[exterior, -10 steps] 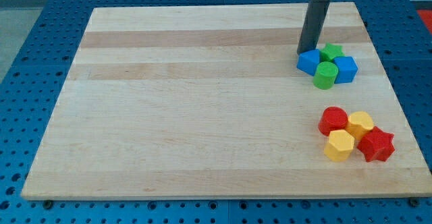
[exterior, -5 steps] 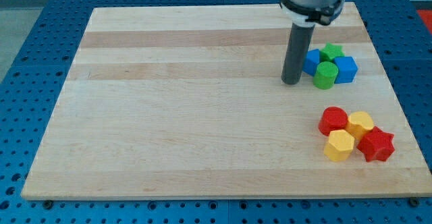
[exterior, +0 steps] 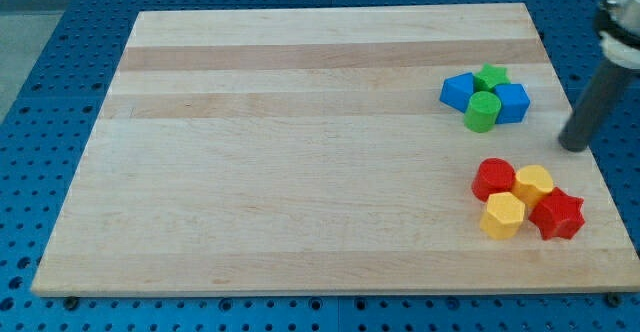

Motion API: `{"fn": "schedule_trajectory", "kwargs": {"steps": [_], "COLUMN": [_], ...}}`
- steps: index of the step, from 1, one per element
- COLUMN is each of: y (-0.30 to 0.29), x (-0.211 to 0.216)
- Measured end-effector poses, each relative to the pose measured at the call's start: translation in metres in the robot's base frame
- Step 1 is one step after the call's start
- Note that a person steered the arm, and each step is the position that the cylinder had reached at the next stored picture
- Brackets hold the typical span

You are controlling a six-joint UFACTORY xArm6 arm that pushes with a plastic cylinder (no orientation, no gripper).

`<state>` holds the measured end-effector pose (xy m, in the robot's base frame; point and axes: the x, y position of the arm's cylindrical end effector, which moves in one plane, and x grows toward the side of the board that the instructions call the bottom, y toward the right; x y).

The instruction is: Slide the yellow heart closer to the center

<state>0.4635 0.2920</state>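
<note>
My tip (exterior: 573,148) rests bare near the board's (exterior: 300,172) right edge, touching nothing, above-right of the yellow heart (exterior: 534,183). The heart, as best its shape reads, sits wedged among a red cylinder (exterior: 493,178), yellow hexagon (exterior: 502,215) and red star (exterior: 557,214). This looks like the approach; next, get to its right side and push left

No readable text or markings.

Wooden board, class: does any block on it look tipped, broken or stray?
Nothing stands out. Two tidy clusters sit on the wooden board at the view's right: blue and green blocks above, red and yellow blocks below. My tip stands right of both, touching none.
</note>
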Motion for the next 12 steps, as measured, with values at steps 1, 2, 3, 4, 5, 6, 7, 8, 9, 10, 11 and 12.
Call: {"fn": "schedule_trajectory", "kwargs": {"steps": [1, 2, 3, 4, 5, 6, 7, 8, 9, 10, 11, 12], "y": [0.027, 0.028, 0.022, 0.008, -0.015, -0.030, -0.053, -0.068, -0.068, -0.068, -0.068, -0.083], "x": [0.025, 0.047, 0.062, 0.072, 0.083, 0.086, 0.086, 0.086, 0.078, 0.057, 0.037, 0.028]}}
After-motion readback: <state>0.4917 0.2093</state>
